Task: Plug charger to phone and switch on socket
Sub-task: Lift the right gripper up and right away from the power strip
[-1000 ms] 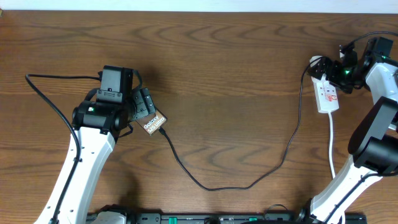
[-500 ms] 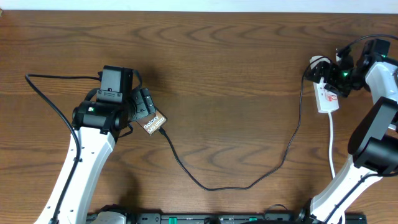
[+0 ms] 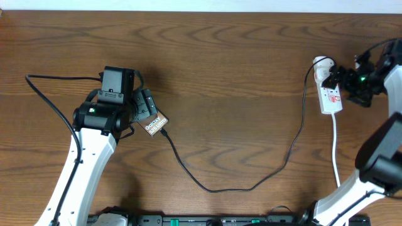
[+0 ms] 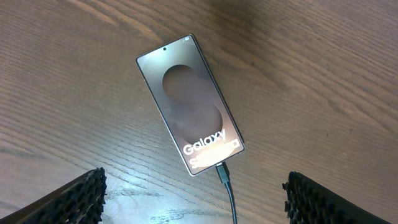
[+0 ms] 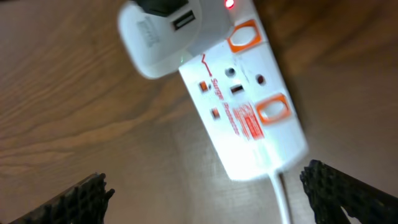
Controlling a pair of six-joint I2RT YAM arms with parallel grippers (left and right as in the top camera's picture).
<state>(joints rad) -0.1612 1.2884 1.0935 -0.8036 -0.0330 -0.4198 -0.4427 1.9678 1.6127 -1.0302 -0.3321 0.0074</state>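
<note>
Spanning the overhead view, the dark wood-grain tabletop (image 3: 239,63) carries the phone (image 3: 156,123) at left and the socket (image 3: 330,94) at right, linked by the charger (image 3: 220,187).

A thin pale band runs along the tabletop's far edge. The left tool (image 4: 199,202) hangs over the phone with its fingers spread wide, touching nothing. The right tool (image 5: 211,193) is likewise wide open above the socket, clear of it. The white socket lies flat near the right edge with two orange switches (image 5: 242,36), a red light (image 5: 230,4) glowing at its end beside a white adapter (image 5: 161,37), and a white cord (image 3: 335,144) trailing toward the near edge. The phone lies face up and angled. The charger's connector tip (image 4: 222,169) sits in the phone's bottom edge, and its cable sags in a long loop across to the adapter.
</note>
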